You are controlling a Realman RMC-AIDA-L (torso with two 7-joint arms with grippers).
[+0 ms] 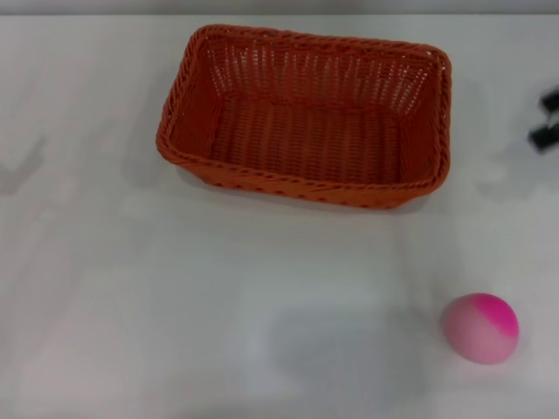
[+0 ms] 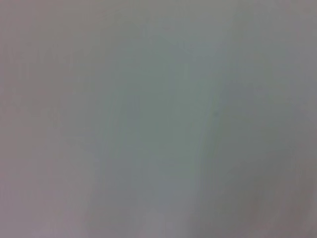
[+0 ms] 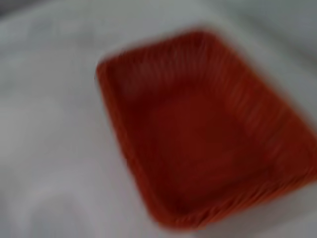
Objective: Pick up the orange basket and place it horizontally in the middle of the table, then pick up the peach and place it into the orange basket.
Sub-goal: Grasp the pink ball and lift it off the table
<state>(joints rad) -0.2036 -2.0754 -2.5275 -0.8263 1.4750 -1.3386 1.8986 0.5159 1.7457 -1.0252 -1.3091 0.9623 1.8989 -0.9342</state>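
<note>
The orange basket [image 1: 306, 118] sits on the table [image 1: 131, 305] at the far middle, the peach [image 1: 481, 328] well apart, near right.

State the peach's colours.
The peach is pale pink with a vivid magenta patch on its upper right side; the head view shows it best.

only a sliver of the right gripper [image 1: 548, 120] visible in head view: dark parts poking in at the far right edge, well out to the side. can't tell finger state from that. no own fingers visible in right wrist view. left arm and left gripper nowhere in head view; left wrist view gives no fingers either, just a blank surface. no contact with anything visible on either side.
</note>
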